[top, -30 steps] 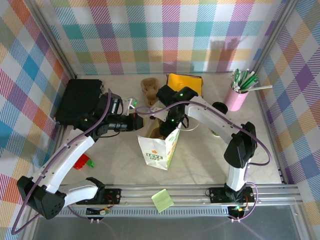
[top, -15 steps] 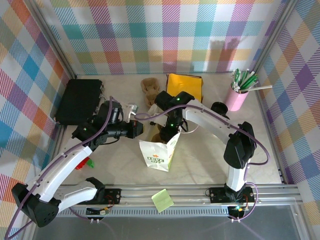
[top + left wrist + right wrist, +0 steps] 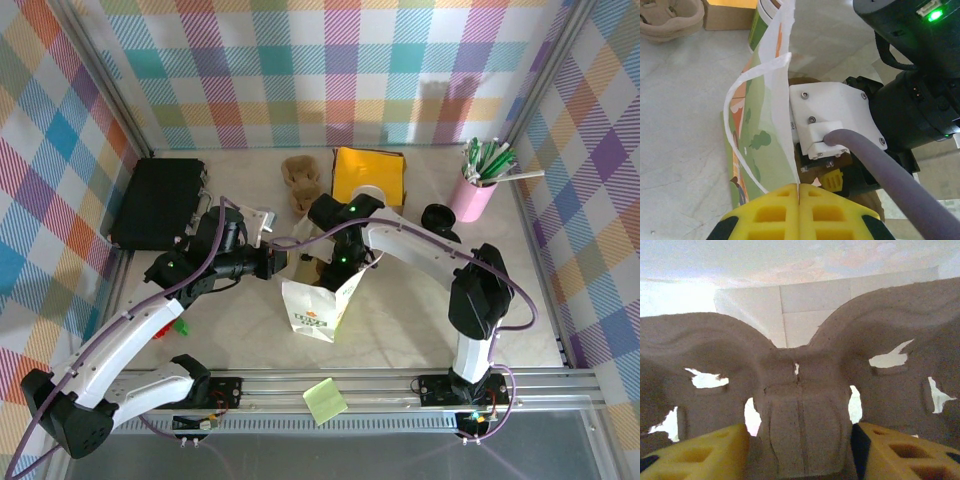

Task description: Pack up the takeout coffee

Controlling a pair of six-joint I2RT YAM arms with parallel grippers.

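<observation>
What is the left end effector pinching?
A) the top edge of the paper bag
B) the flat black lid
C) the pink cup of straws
A: in the left wrist view, the left end effector is shut on the white top edge of the paper bag.

Pastel plaid walls (image 3: 330,60) enclose a pale marbled tabletop (image 3: 420,320) edged by an aluminium rail (image 3: 385,385) along its near side.
</observation>
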